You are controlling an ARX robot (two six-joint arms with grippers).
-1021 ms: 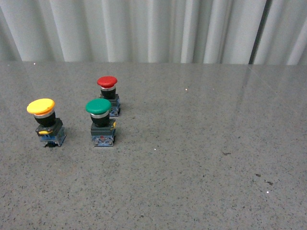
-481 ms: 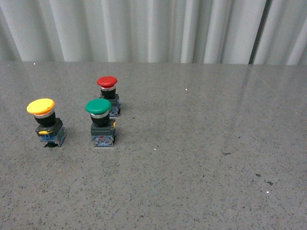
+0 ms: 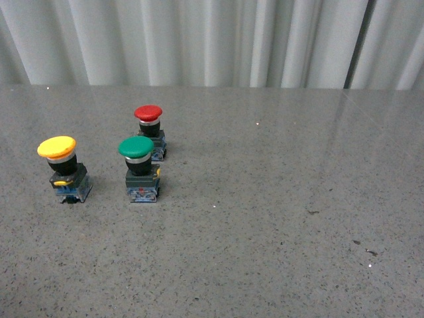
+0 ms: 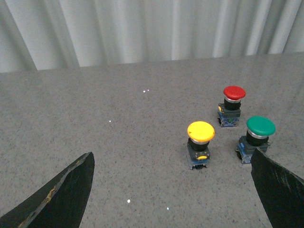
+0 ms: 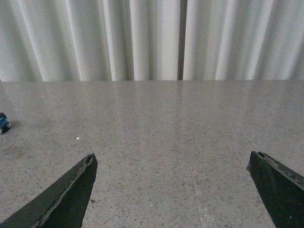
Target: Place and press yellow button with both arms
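The yellow button (image 3: 57, 148) stands upright at the left of the grey table, with a yellow cap, a black body and a blue base. It also shows in the left wrist view as the yellow button (image 4: 200, 132), some way ahead of my left gripper (image 4: 173, 164), which is open with nothing between its fingers. My right gripper (image 5: 171, 161) is open over bare table, and no yellow button shows in its view. Neither arm appears in the front view.
A green-capped button (image 3: 136, 148) stands just right of the yellow one, and a red-capped button (image 3: 148, 114) behind it. Pale curtains (image 3: 212, 40) hang along the table's far edge. A bit of a blue base (image 5: 4, 123) peeks in at the right wrist view's edge.
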